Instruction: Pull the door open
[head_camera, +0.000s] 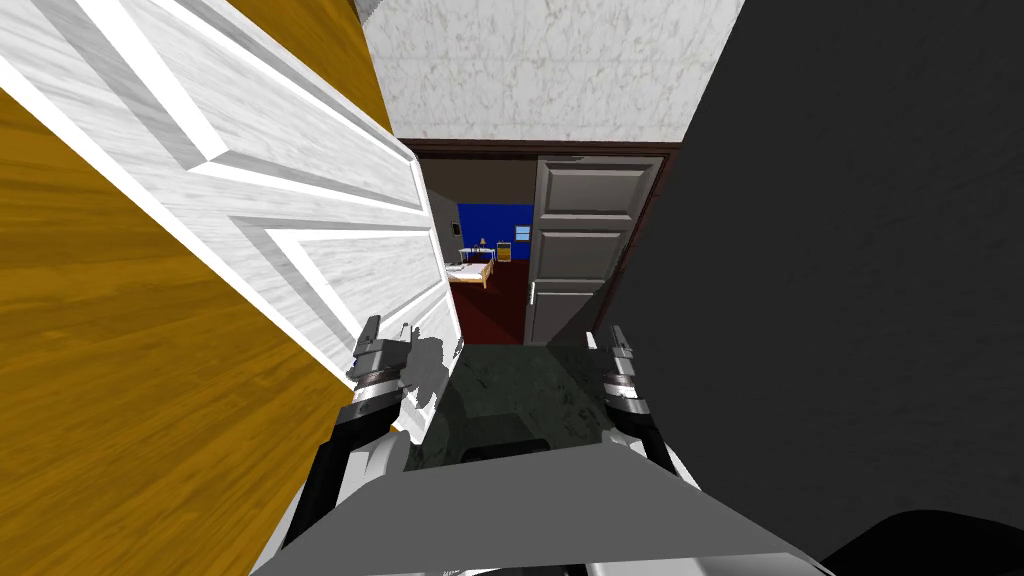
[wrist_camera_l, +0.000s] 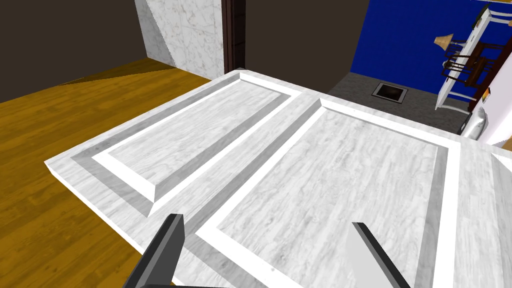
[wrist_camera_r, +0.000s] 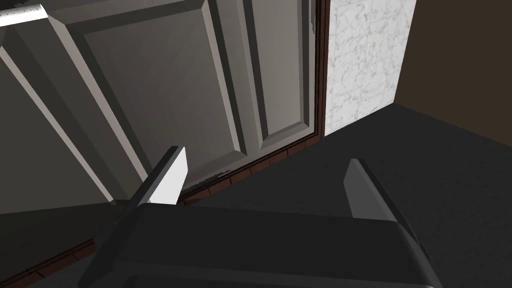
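Observation:
A double door stands ahead. Its white panelled leaf (head_camera: 300, 230) is swung out toward me on my left. The grey leaf (head_camera: 585, 240) sits closed in the dark brown frame. My left gripper (head_camera: 385, 335) hovers open just in front of the white leaf's face (wrist_camera_l: 300, 175), near its free edge, with nothing between its fingers. A silver lever handle (wrist_camera_l: 475, 125) shows at the grey leaf's free edge, apart from the gripper. My right gripper (head_camera: 608, 338) is open and empty, pointing at the bottom of the grey leaf (wrist_camera_r: 165, 85).
A wood-coloured wall (head_camera: 120, 400) lies behind the white leaf on my left. A dark wall (head_camera: 850, 300) runs close along my right. Dark floor (head_camera: 510, 390) leads to the gap, beyond which are a bed (head_camera: 470, 268) and a blue wall.

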